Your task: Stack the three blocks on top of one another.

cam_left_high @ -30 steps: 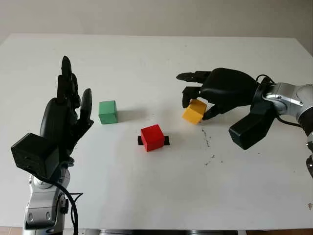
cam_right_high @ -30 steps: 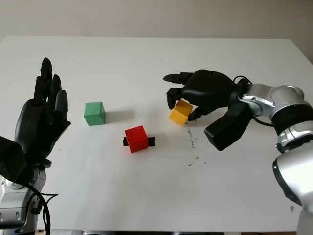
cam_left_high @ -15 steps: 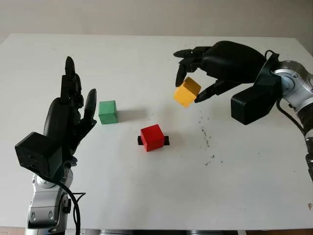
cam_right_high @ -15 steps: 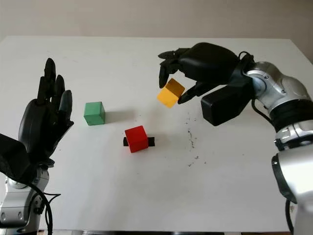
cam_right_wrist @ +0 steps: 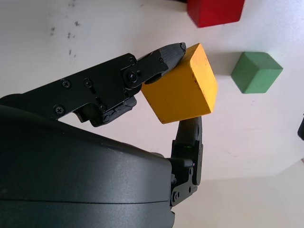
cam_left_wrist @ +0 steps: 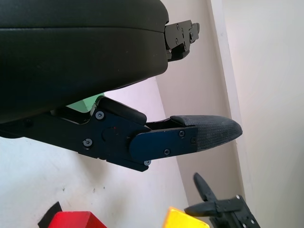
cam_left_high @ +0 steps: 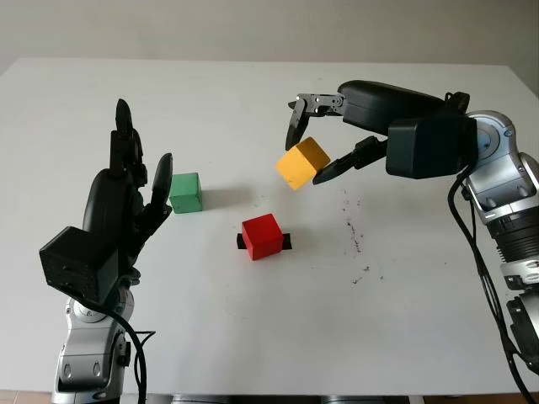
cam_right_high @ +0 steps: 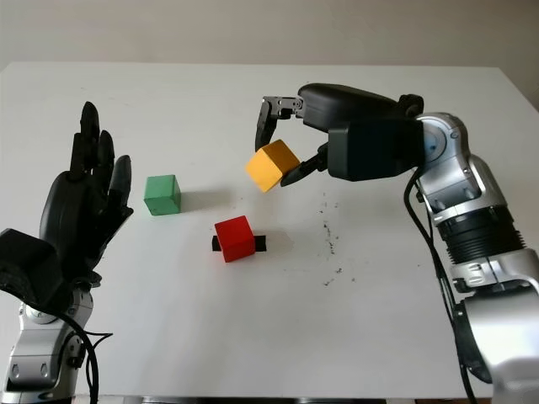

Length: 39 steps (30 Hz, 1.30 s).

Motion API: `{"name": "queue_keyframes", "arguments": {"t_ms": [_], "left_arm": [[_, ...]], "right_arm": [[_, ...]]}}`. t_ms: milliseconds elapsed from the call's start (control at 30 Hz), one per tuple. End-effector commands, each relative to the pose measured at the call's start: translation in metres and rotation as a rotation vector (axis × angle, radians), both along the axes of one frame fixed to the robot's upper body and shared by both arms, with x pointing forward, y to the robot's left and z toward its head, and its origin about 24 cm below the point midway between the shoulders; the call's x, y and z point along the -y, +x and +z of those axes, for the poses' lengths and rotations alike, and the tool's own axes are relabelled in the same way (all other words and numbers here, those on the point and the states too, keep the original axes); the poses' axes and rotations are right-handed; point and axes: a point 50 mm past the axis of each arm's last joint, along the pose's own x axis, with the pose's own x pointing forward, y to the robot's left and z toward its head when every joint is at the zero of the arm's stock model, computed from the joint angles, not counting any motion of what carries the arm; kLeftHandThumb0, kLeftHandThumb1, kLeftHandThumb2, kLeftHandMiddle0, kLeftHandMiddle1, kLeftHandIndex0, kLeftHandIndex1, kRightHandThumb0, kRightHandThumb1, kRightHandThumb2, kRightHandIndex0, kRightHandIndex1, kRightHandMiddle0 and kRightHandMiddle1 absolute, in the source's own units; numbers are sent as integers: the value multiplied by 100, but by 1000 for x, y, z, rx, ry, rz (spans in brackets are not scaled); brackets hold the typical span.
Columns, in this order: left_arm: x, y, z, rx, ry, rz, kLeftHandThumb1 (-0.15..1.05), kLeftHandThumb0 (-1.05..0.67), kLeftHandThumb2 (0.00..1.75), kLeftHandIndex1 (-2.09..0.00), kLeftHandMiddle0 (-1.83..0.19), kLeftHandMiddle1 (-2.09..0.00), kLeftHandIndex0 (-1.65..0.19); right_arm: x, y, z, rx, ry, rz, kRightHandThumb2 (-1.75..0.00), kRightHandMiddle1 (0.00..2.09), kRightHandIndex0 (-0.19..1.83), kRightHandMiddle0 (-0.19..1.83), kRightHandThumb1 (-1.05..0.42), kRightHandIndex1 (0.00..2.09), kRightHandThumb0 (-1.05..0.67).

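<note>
Two blocks on table (cam_left_high: 253,337), red block (cam_left_high: 262,236), green block (cam_left_high: 186,192), right hand (cam_left_high: 313,139) pinching yellow block (cam_left_high: 302,163) aloft, left hand (cam_left_high: 126,198) open.

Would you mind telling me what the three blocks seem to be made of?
The yellow block, held by the right hand, the red block and the green block look like painted wood or matte plastic: flat even colour, crisp edges, no glare. I cannot say which.

White table (cam_left_high: 253,337), green block (cam_left_high: 185,192), red block (cam_left_high: 262,236) on black patch (cam_left_high: 286,242), dark specks (cam_left_high: 358,244)
</note>
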Motion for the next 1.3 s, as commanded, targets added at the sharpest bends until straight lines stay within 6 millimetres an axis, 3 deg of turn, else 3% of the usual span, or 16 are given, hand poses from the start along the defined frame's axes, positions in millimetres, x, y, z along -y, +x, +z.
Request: {"name": "queue_keyframes", "arguments": {"t_ms": [0,200,733,1267], "left_arm": [[2,2,3,17,-3,-8,105,-80,55,0,19,0,19],[3,3,4,24,-7,-9,105,-82,55,0,19,0,19],[5,3,3,32,-18,-10,105,-82,56,0,19,0,19],[5,3,3,43,-15,-4,105,-83,54,0,19,0,19]], "right_arm": [[-4,-5,3,4,10,-2,-6,174,22,17,-100,6,-38],[-20,-14,1,-40,-21,-21,-5,172,23,18,-100,6,-39],[-44,-16,-1,-187,-95,-80,-6,174,20,19,-101,4,-42],[-56,-20,-12,-237,-83,-32,-6,173,17,19,-101,4,-42]]}}
